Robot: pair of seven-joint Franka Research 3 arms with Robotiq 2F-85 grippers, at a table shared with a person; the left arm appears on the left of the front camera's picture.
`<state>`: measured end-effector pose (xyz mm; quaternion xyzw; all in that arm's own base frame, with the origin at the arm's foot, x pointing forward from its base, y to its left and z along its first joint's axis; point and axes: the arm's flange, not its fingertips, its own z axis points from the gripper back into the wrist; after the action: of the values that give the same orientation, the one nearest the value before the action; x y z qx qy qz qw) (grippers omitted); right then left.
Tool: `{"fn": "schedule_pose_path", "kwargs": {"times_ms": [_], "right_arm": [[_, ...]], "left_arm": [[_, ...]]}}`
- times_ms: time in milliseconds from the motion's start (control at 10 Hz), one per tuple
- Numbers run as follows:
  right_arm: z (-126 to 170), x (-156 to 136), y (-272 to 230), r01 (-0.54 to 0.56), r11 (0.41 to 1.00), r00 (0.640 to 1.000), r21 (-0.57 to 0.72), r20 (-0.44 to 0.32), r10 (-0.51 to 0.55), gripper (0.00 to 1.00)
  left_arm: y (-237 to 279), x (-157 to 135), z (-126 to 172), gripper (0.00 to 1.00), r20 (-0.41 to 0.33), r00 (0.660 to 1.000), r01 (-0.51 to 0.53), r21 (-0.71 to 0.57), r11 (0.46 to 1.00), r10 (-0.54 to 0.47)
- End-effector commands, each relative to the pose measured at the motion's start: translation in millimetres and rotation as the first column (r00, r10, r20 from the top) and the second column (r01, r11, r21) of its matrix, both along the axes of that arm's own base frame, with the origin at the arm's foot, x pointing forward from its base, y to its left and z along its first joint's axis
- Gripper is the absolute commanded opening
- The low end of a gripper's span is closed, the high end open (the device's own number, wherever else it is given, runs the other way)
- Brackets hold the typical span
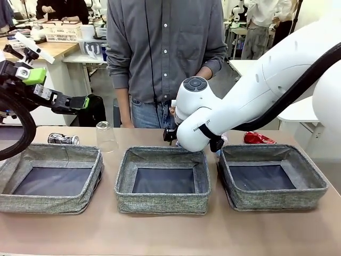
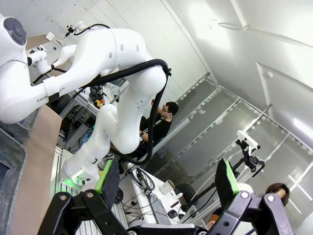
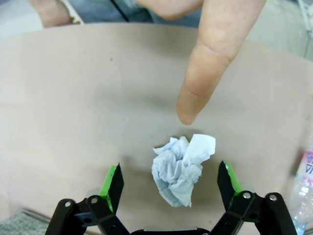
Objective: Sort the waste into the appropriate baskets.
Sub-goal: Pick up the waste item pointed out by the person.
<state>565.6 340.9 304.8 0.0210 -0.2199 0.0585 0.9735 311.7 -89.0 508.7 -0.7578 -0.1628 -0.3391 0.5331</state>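
A crumpled white tissue [image 3: 178, 171] lies on the tan table between the green-padded fingers of my right gripper [image 3: 171, 182]. The jaws stand open on either side of it with gaps on both sides. A person's finger [image 3: 205, 73] points down at the tissue from just beyond it. Behind the middle basket [image 1: 162, 154], my right arm's wrist [image 1: 194, 122] bends down to the table. The left basket [image 1: 53, 151] and right basket [image 1: 272, 151] flank it. My left gripper [image 1: 80, 102] hangs raised at the far left, open [image 2: 167, 176] and holding nothing.
A dark can [image 1: 63, 139] and an upturned clear cup [image 1: 105, 136] sit behind the left basket. Behind the right basket is a crushed red can [image 1: 258, 138]. A clear bottle [image 3: 304, 186] lies close to my right gripper. The person [image 1: 160, 53] stands at the far edge.
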Motion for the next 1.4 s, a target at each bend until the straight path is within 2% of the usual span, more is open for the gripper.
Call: {"fn": "schedule_pose_path", "kwargs": {"times_ms": [0,200,400,500,600,1200,1300], "right_arm": [[-3.2,1.3,7.3,0.046,0.998,0.999,-0.038,0.018,-0.045,0.41],[-4.6,1.1,5.8,0.049,0.998,0.999,-0.043,0.014,-0.048,0.00],[-4.7,0.9,5.9,0.043,0.998,0.999,-0.045,0.010,-0.042,0.00],[-4.6,0.6,5.7,0.040,0.998,0.999,-0.046,0.011,-0.040,0.05],[-4.5,0.7,5.6,0.041,0.998,0.999,-0.046,0.012,-0.040,0.00],[-4.8,1.6,3.0,0.046,0.998,0.999,-0.047,0.003,-0.046,0.00],[-5.9,3.0,-2.0,0.009,0.999,1.000,-0.052,-0.001,-0.009,0.00]], "left_arm": [[-1.6,-1.3,2.9,1.00,0.018,1.000,-0.002,-0.027,1.000,0.002],[-1.6,-1.3,2.9,1.00,0.018,1.000,-0.002,-0.027,1.000,0.002],[-1.6,-1.3,2.9,1.00,0.018,1.000,-0.002,-0.027,1.000,0.002],[-1.6,-1.3,2.9,1.00,0.018,1.000,-0.002,-0.027,1.000,0.002],[-1.6,-1.3,2.9,1.00,0.018,1.000,-0.002,-0.027,1.000,0.002],[-1.6,-1.3,2.9,1.00,0.018,1.000,-0.002,-0.027,1.000,0.002],[-1.6,-1.3,2.9,1.00,0.018,1.000,-0.002,-0.027,1.000,0.002]]}}
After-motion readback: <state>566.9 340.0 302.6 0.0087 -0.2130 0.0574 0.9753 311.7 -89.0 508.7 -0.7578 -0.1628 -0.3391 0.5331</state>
